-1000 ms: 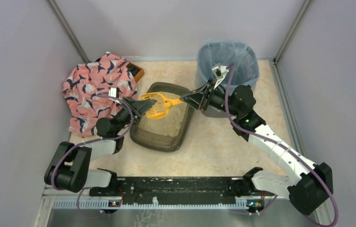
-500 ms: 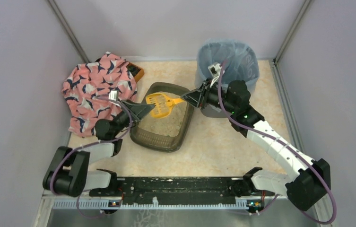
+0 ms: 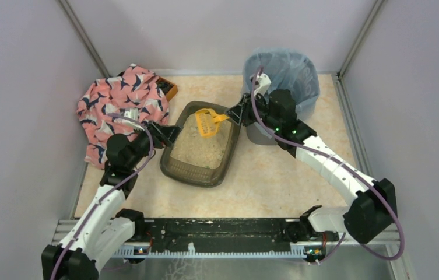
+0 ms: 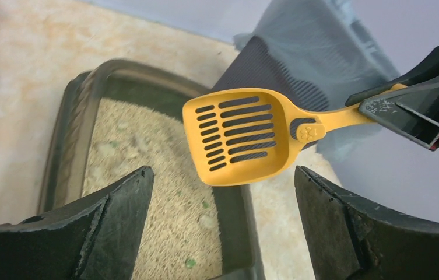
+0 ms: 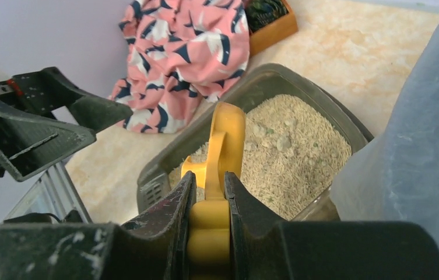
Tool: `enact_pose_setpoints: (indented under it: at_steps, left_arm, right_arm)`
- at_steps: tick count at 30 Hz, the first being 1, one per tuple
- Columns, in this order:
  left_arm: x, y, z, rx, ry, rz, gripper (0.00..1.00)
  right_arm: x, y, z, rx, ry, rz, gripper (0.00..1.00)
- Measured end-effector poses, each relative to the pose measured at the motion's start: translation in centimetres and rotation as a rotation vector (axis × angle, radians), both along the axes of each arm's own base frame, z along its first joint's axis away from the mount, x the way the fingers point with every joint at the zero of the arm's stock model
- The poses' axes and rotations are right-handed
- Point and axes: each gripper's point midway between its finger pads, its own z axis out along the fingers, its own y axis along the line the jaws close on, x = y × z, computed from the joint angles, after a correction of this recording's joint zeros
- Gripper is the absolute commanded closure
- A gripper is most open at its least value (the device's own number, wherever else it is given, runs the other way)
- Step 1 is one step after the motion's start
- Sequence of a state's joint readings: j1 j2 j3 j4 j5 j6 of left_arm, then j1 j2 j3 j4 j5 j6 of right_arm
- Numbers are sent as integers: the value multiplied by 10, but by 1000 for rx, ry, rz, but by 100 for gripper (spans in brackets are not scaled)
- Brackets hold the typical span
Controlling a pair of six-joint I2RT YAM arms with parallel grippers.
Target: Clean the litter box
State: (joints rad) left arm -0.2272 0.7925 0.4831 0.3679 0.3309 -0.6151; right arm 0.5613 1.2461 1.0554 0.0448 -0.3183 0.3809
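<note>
litter box [image 3: 193, 174] sits mid-worktop [image 3: 275, 175], long axis slightly diagonal, pale litter [image 3: 198, 147] covering its floor with a few green specks (those show only in the left wrist view). right gripper [image 3: 232, 118] reaches in from the bin side, jaws clamped narrow on the handle of the yellow-orange slotted scoop [image 4: 246, 135]. right wrist view shows the handle pinched between both fingers [image 5: 173, 210]. scoop head hangs above the far right part of the litter box, tilted on edge with its slotted face turned toward the left arm, and looks clear of the litter. left gripper [image 3: 169, 134] is at the litter box's left wall near the far corner, jaws spread wide with nothing between them. can't tell whether a fingertip touches the rim. grey bin [image 3: 312, 81] lined with a blue bag stands just right of the litter box's far end; touching or a small gap, can't tell, the right arm covers that spot. pink patterned cloth [image 3: 118, 102] is bunched at far left, draped partly over a wooden crate [image 3: 171, 91], just beside the left arm's wrist.
</note>
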Motion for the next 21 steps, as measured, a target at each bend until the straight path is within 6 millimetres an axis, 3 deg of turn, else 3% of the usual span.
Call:
enact_pose_setpoints:
  at_steps: [4, 7, 12, 21]
  left_arm:
    - [0, 3, -27, 27, 74, 18, 14]
    - [-2, 0, -44, 22, 110, -1, 16]
    - [-4, -9, -56, -18, 140, -55, 17]
    - [-12, -35, -35, -154, 94, -222, 19]
  right_arm:
    - [9, 6, -23, -41, 56, -2, 100]
    - [6, 7, -26, -44, 71, 9, 100]
    - [1, 12, 0, -4, 38, 42, 100]
    - [-29, 6, 46, 79, -32, 104, 100]
